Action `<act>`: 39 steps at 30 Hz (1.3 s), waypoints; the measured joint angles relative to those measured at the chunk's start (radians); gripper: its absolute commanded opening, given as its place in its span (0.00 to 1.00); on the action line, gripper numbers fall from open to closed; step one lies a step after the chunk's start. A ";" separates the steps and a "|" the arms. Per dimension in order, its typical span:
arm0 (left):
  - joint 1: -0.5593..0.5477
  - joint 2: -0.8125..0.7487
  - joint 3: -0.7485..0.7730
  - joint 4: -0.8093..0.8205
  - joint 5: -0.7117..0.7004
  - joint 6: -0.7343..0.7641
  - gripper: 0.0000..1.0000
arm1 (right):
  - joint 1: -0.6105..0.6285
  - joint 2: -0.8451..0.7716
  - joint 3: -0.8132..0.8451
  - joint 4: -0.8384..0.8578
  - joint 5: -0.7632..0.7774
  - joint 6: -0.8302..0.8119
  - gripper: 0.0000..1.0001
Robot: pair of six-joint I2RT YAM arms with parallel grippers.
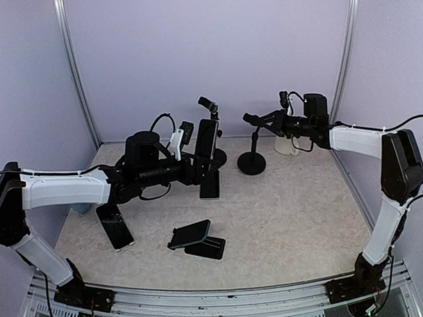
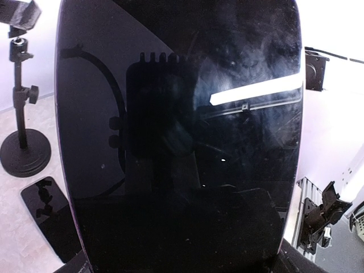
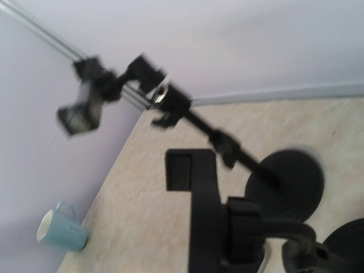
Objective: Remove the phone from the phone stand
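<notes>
While the left gripper (image 1: 200,162) is clamping the upright phone (image 1: 208,139) beside the phone stand (image 1: 220,157), the right gripper (image 1: 247,118) is hovering right of that stand; I cannot tell how its jaws stand.

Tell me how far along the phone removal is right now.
Done: the left gripper is up against the upright phone, whose screen fills the left wrist view. In hand: securing it, with the gripper closed on it. The right gripper is at the other stand. Left: the phone sits by its stand, already clear, so it needs no pulling free.
</notes>
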 measured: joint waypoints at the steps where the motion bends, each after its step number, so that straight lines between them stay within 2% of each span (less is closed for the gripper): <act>1: 0.000 -0.008 -0.010 0.004 -0.007 0.000 0.00 | -0.006 0.020 0.026 -0.003 0.001 0.000 0.00; 11: 0.015 -0.049 -0.055 0.020 -0.042 0.000 0.00 | -0.040 0.219 0.249 -0.018 0.000 0.010 0.00; 22: 0.022 -0.055 -0.063 0.024 -0.058 0.000 0.00 | -0.041 0.318 0.360 -0.060 0.007 0.013 0.01; 25: 0.023 -0.055 -0.063 0.025 -0.059 0.000 0.00 | -0.041 0.322 0.368 -0.066 0.014 0.013 0.21; 28: 0.025 -0.055 -0.063 0.025 -0.060 0.000 0.00 | -0.041 0.322 0.370 -0.070 0.017 0.011 0.46; 30: 0.026 -0.055 -0.063 0.025 -0.060 0.000 0.00 | -0.041 0.322 0.372 -0.071 0.022 0.007 0.56; 35: 0.026 -0.036 -0.052 0.026 -0.068 -0.004 0.00 | -0.041 0.322 0.380 -0.076 0.027 -0.002 0.70; 39: 0.017 0.000 -0.020 0.019 -0.105 -0.008 0.00 | -0.041 0.308 0.367 -0.080 0.029 -0.016 0.77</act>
